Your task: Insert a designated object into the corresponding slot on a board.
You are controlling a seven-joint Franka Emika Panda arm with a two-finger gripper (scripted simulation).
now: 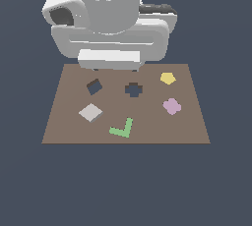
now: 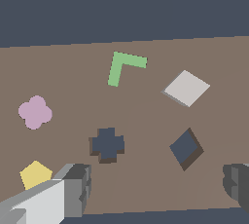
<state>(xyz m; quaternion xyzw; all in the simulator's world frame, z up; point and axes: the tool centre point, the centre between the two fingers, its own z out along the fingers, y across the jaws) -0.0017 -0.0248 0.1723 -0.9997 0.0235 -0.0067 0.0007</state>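
Note:
The designated object, a pale grey-beige square tile [image 1: 90,112] [image 2: 186,87], lies flat on the brown board [image 1: 189,129] [image 2: 73,86], toward the exterior view's left. Just beyond it is the slot [image 1: 94,86] [image 2: 185,147], a dark square cut-out turned like a diamond, with nothing in it. My gripper [image 1: 116,69] [image 2: 158,189] hangs over the board's far edge, above and behind both cut-outs, well apart from the tile. It is open, with its two grey fingers [image 2: 78,189] spread wide and nothing between them. In the exterior view the arm's white body hides most of the fingers.
A dark cross-shaped cut-out [image 1: 133,90] [image 2: 107,144] sits beside the square slot. Flush in the board lie a green L-shaped piece [image 1: 122,129] [image 2: 124,66], a pink lobed piece [image 1: 172,106] [image 2: 35,112] and a yellow pentagon [image 1: 168,78] [image 2: 35,174].

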